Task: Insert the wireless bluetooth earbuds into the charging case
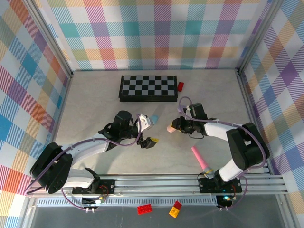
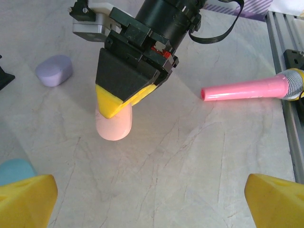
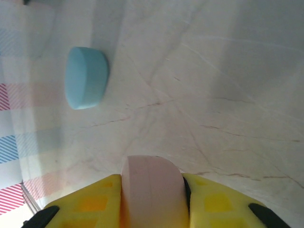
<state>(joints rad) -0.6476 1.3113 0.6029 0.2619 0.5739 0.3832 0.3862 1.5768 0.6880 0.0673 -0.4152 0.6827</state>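
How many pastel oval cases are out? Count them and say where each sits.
3. A pink one clamped in the right gripper; a teal one lying free nearby; a lilac one lying apart from both. Others may be hidden.

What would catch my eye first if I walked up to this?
Probably the right arm's yellow fingers pinching a pebble-shaped pink case near the middle of the table. After that, the black-and-white checkerboard at the far side, and the bright pink stick lying close to the right arm's base.
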